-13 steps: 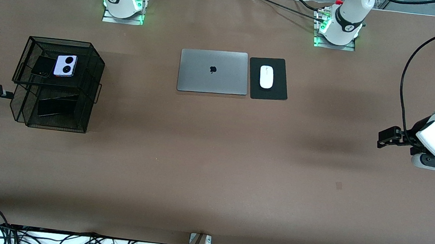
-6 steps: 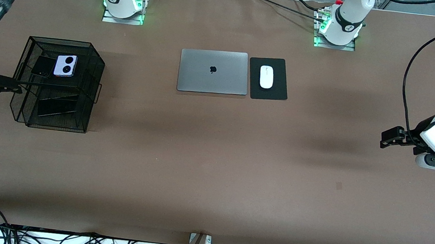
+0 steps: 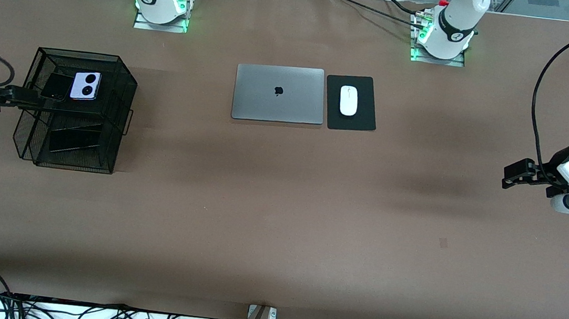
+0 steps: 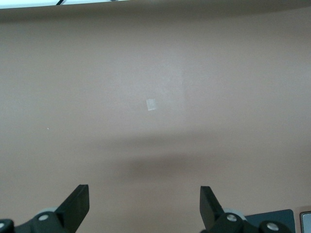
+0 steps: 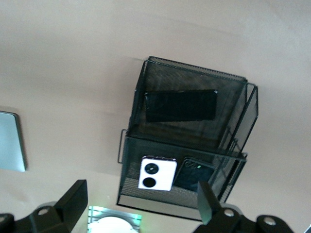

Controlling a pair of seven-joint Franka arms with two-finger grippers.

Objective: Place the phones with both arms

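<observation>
While all three phones sit in the mesh rack, nothing is held.
Right end effector (image 3: 24, 95): jaws apart, empty, high above the mesh rack (image 3: 120, 110), still short of it.
Black flip phone (image 3: 57, 86): upper tier, touching the lilac flip phone (image 3: 85, 85); both likely light, rigid, slick; pinch across the side edges.
Slab phone (image 3: 75, 140): lower tier, thin, glassy, hard to reach.
Left end effector (image 3: 514, 173): jaws apart, waiting over bare bench (image 3: 278, 222).
</observation>
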